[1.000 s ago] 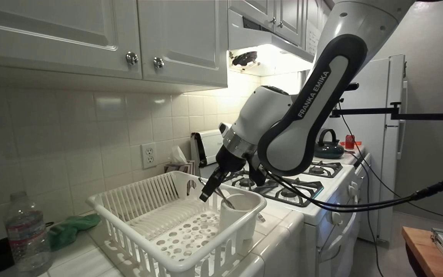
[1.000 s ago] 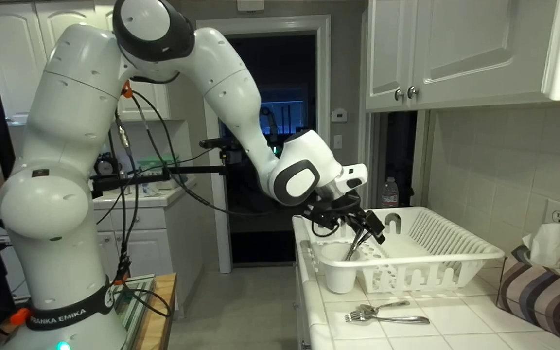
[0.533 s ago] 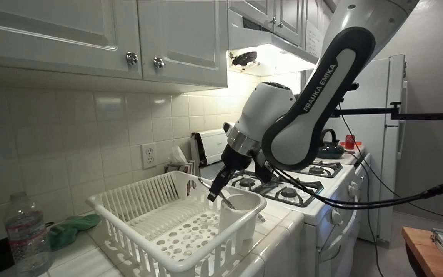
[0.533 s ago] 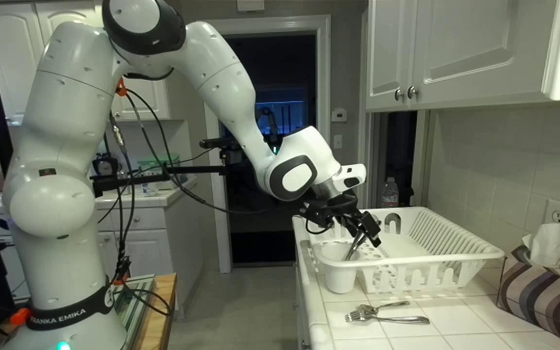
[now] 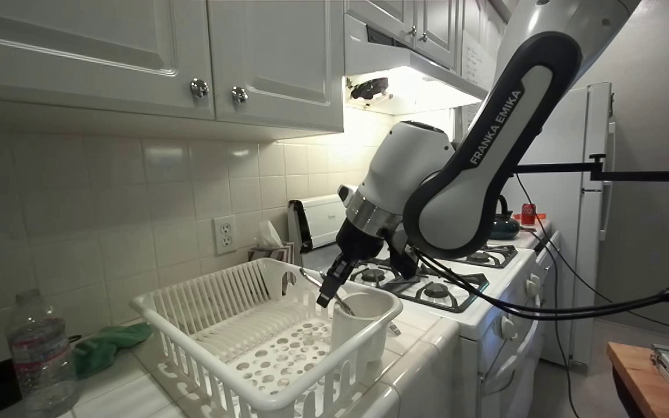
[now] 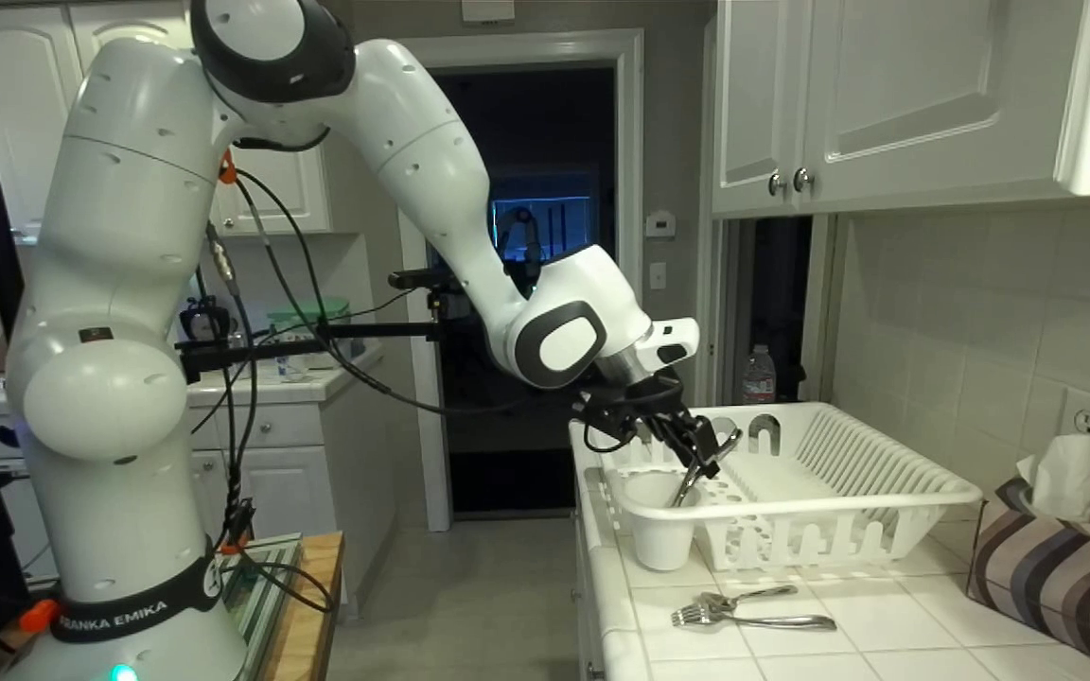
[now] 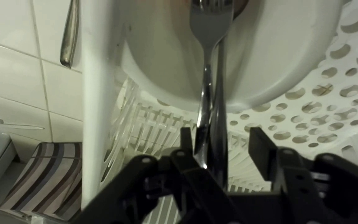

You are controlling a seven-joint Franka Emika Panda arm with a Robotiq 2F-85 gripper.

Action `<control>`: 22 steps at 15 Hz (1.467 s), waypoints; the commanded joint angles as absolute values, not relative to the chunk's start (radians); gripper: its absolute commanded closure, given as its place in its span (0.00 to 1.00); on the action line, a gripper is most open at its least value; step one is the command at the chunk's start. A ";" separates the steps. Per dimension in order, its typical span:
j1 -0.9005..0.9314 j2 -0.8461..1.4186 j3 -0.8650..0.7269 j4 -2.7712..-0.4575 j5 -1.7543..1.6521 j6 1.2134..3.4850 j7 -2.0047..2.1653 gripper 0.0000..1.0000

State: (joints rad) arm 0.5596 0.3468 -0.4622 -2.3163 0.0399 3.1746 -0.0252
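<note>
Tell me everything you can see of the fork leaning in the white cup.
The fork is shiny and plain and looks metal. Its head points down into the white cup, tine tips beyond the wrist view's edge, and its slim handle slants up past the cup's rim into the gap of the open gripper. It partly overlaps a second utensil in that view; whether it touches that or the gripper cannot be told.

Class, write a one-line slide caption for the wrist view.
Open gripper straddling a fork and another utensil, both leaning in a white cup beside the rim of a dish rack.
</note>
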 commanded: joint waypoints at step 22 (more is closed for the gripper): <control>0.577 0.280 -0.488 -2.338 0.053 3.154 0.017 0.96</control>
State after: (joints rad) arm 0.5630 0.3403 -0.4767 -2.3226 0.0400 3.1829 -0.0008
